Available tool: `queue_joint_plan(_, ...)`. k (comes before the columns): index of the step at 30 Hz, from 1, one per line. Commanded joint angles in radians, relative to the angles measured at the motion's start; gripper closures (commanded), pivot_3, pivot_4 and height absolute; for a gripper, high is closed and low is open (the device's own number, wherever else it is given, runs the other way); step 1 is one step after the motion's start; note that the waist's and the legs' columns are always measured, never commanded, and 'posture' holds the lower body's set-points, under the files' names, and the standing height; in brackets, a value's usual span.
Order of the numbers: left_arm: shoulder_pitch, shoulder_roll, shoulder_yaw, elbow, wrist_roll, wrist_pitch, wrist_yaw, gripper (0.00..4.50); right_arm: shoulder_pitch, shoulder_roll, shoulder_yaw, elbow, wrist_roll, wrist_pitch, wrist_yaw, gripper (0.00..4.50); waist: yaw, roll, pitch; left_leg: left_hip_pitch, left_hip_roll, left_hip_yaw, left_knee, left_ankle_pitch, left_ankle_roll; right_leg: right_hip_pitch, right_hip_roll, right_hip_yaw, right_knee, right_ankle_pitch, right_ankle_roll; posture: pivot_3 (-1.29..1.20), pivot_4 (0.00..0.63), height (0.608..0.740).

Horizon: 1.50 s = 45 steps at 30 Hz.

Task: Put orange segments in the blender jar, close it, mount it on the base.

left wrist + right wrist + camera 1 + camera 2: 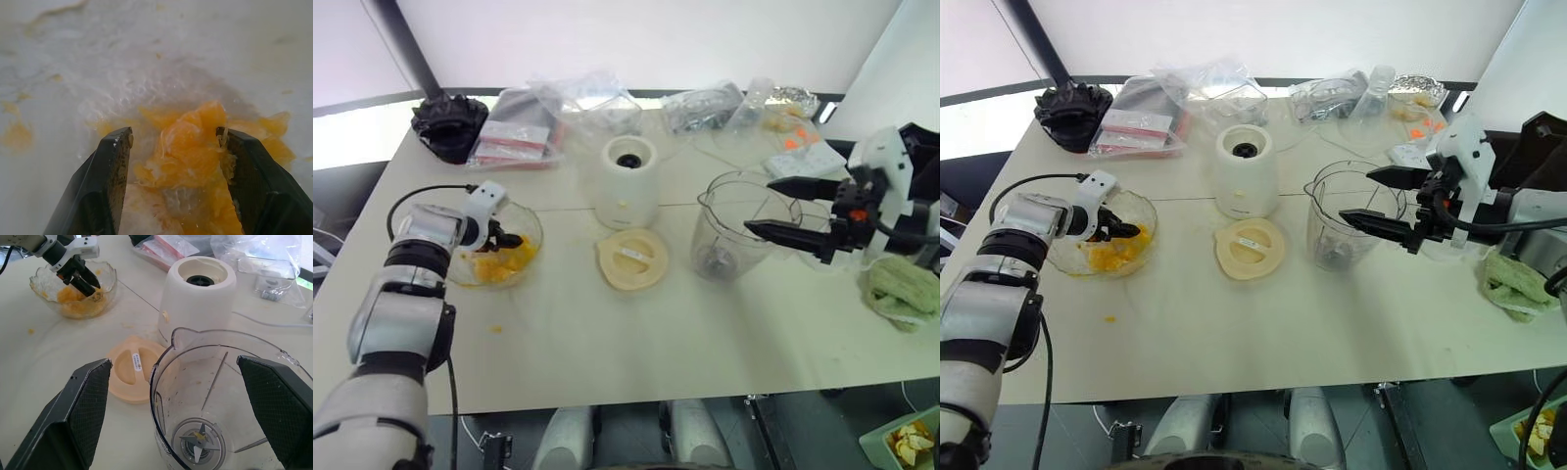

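From the head cameras, the left claw [509, 238] dips into a crinkled glass bowl [530, 223] at the left of the bench [636, 343], its fingers apart over the orange segments [499, 264] heaped inside; one small orange scrap [495, 329] lies on the bench in front of the bowl. The base [627, 182] stands upright near mid-bench with its dark socket facing up, and the flat cream lid [631, 258] lies just in front of it, carrying a small white label whose print is too small to read. The blender jar [734, 227] stands open to the right of the lid, apart from the base. The right claw [773, 208] hovers beside the jar's rim, fingers spread wide and gripping nothing. Along the far edge sit a black crumpled bag [450, 122] and clear bags [558, 117]; red strips on one packet carry no legible writing. A green cloth [901, 289] lies at the right edge, partly cut off. In the left wrist view the two black fingers [110, 176] stand apart either side of the segments, not clamped on them; the bowl around is a blur. In the right wrist view the jar's silver blade [198, 443] shows at its bottom with a tiny yellow bit on it, and the lid's label again cannot be read.
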Motion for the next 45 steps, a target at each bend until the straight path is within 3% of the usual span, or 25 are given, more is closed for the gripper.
queue_joint_plan(1,-0.031,-0.001,0.003,0.044,0.031,-0.043,0.032,1.65,0.003,0.0,-0.052,-0.034,0.019,0.001,-0.008,0.19,0.0,0.0,0.0,0.0,0.0,0.0,0.0,0.0,0.0,0.0,0.0,0.0,0.0,0.0,0.0,0.0,0.15,0.74)
queue_joint_plan(17,-0.052,-0.053,0.029,0.113,0.045,-0.084,0.049,1.65,0.009,-0.007,-0.059,-0.034,0.026,0.0,-0.022,0.19,0.003,0.0,0.0,0.0,0.0,0.0,0.0,0.0,0.0,0.001,0.0,0.0,0.001,0.0,0.0,0.0,0.15,0.74)
queue_joint_plan(20,-0.052,-0.054,0.024,0.117,0.053,-0.086,0.05,2.49,0.01,-0.008,-0.06,-0.035,0.025,0.0,-0.024,0.19,0.003,0.0,0.0,0.0,0.0,0.0,0.0,0.0,0.0,0.001,0.0,0.0,0.001,0.0,0.0,0.0,0.15,0.74)
queue_joint_plan(24,-0.049,-0.053,0.025,0.119,0.058,-0.087,0.052,4.44,0.011,-0.008,-0.06,-0.036,0.025,-0.001,-0.026,0.19,0.001,0.0,0.0,0.0,0.0,0.0,0.0,0.0,0.0,0.001,0.0,0.0,0.001,0.0,0.0,0.0,0.15,0.74)
queue_joint_plan(31,-0.043,-0.045,0.039,0.113,0.05,-0.081,0.043,4.44,0.012,-0.006,-0.057,-0.035,0.023,-0.004,-0.026,0.19,0.001,0.0,0.0,0.0,0.0,0.0,0.0,0.0,0.0,0.001,0.0,0.0,0.001,0.0,0.0,0.0,0.15,0.74)
queue_joint_plan(38,-0.046,-0.007,0.141,0.037,-0.043,-0.036,-0.022,4.44,0.018,-0.005,-0.062,-0.039,0.024,-0.002,-0.031,0.19,0.0,0.0,0.0,0.0,0.0,-0.001,0.0,0.0,0.0,0.0,0.0,0.0,0.001,0.0,0.0,0.0,0.15,0.74)
queue_joint_plan(40,-0.037,0.011,0.18,-0.027,-0.084,0.011,-0.053,4.44,0.027,-0.005,-0.069,-0.042,0.025,-0.002,-0.031,0.19,0.0,0.0,0.0,0.0,0.0,-0.001,0.0,0.0,0.0,0.0,0.0,0.0,0.001,0.0,0.0,0.0,0.15,0.74)
queue_joint_plan(45,0.105,0.05,0.338,-0.452,-0.253,0.262,-0.035,4.44,0.036,-0.004,-0.072,-0.037,0.024,-0.003,-0.026,0.19,-0.003,0.0,0.0,0.0,0.001,-0.003,0.0,0.0,0.0,0.0,0.0,0.001,0.001,0.0,0.0,0.0,0.15,0.74)
